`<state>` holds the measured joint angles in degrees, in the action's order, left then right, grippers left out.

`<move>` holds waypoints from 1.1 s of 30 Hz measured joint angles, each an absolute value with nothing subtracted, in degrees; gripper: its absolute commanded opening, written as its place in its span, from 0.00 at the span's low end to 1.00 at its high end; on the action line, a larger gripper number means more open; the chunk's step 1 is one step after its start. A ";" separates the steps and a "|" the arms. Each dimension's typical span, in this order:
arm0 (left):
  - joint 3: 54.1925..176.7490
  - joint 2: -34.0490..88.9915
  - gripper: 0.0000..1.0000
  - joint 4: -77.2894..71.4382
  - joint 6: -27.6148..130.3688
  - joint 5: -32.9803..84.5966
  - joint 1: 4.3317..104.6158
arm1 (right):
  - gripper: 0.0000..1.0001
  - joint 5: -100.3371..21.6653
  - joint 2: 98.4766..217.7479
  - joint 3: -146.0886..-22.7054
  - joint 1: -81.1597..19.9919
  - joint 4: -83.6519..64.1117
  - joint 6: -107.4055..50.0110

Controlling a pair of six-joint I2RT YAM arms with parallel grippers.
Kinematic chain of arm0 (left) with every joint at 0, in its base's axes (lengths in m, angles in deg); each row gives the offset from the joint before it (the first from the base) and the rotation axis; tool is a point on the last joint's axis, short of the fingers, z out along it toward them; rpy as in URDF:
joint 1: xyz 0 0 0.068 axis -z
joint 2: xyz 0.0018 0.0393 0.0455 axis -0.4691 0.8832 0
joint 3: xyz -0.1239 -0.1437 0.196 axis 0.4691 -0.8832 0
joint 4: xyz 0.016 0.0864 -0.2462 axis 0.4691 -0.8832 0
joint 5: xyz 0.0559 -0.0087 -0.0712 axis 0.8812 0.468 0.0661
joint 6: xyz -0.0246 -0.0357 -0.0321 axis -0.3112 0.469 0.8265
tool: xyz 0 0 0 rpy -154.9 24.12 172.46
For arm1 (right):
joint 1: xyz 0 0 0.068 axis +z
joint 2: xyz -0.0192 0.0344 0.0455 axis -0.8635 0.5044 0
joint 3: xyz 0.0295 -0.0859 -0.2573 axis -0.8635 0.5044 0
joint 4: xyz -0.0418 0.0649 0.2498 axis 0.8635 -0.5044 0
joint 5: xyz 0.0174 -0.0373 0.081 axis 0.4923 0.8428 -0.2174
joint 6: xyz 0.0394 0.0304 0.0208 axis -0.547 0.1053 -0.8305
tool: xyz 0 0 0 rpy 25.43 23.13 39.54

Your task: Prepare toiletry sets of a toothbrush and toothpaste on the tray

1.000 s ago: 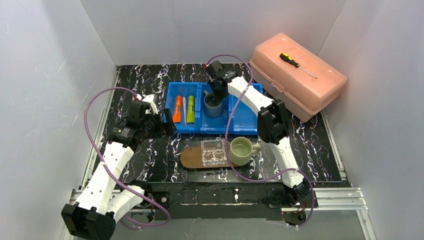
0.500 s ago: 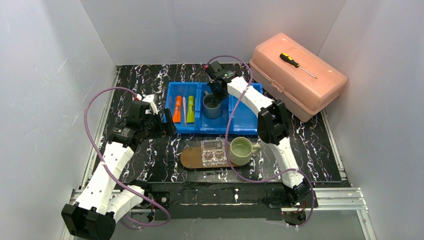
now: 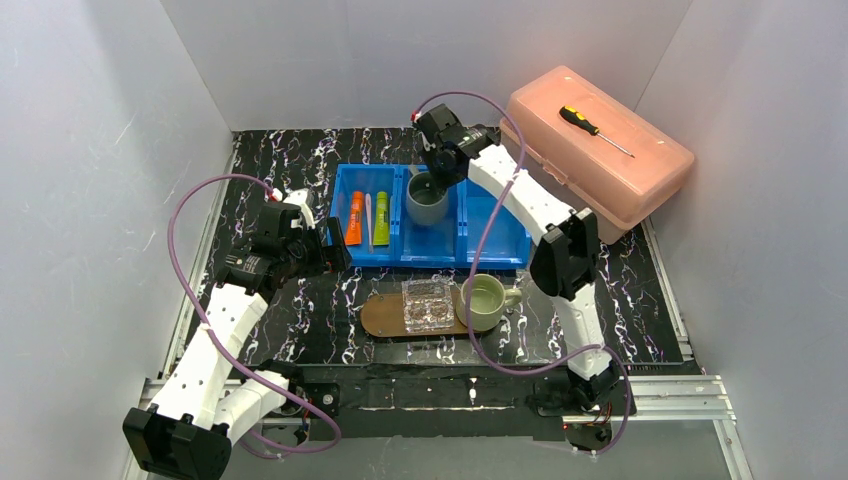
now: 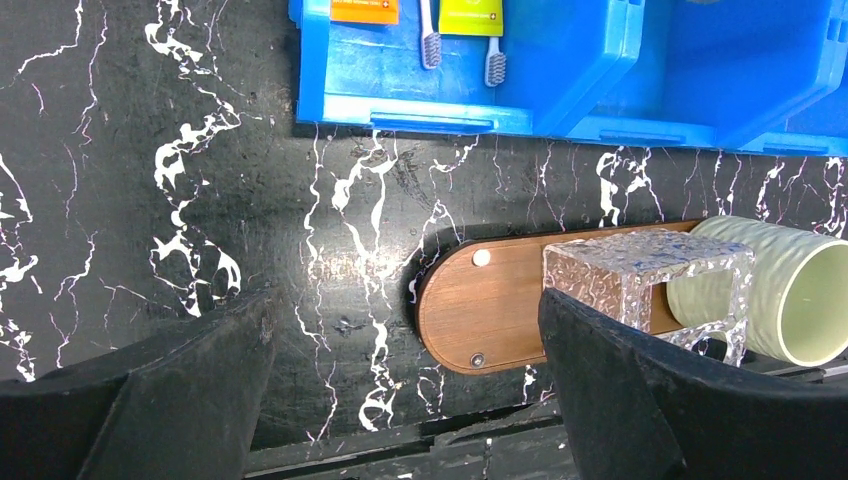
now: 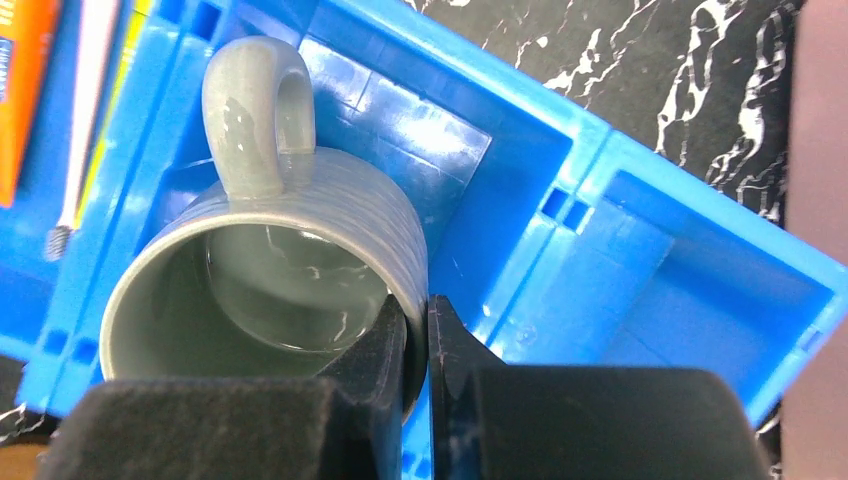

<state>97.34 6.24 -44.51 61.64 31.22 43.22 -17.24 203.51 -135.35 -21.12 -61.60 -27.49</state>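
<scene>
My right gripper [image 3: 441, 172] [image 5: 417, 335] is shut on the rim of the grey mug [image 3: 427, 198] [image 5: 275, 265], one finger inside and one outside, and holds it raised above the middle compartment of the blue bin [image 3: 495, 230]. The orange tube [image 3: 355, 217], the green tube [image 3: 381, 218] and whitish toothbrushes [image 4: 428, 40] lie in the bin's left compartment. The pale green mug [image 3: 483, 302] [image 4: 790, 300] stands on the right end of the brown tray [image 3: 378, 315] [image 4: 480, 310]. My left gripper [image 3: 318, 250] [image 4: 405, 390] is open and empty, above the table left of the tray.
A clear plastic holder [image 3: 427, 304] [image 4: 640, 275] sits on the middle of the tray. A pink plastic box [image 3: 590, 150] with a screwdriver [image 3: 592, 127] on its lid stands at the back right. White walls close in the table on three sides.
My right gripper has lifted the grey mug up and a little back out of the bin's middle compartment. The left arm has not moved.
</scene>
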 measured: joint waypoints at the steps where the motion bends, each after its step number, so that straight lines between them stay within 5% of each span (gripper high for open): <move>1: 97.34 6.24 0.98 -44.51 61.64 31.30 43.22 | 0.01 -17.04 202.37 -135.35 -20.97 -61.84 -27.42; 33: 97.34 -6.07 0.98 -45.93 63.92 48.88 43.22 | 0.01 -21.89 188.73 -131.22 -3.33 -62.10 -12.47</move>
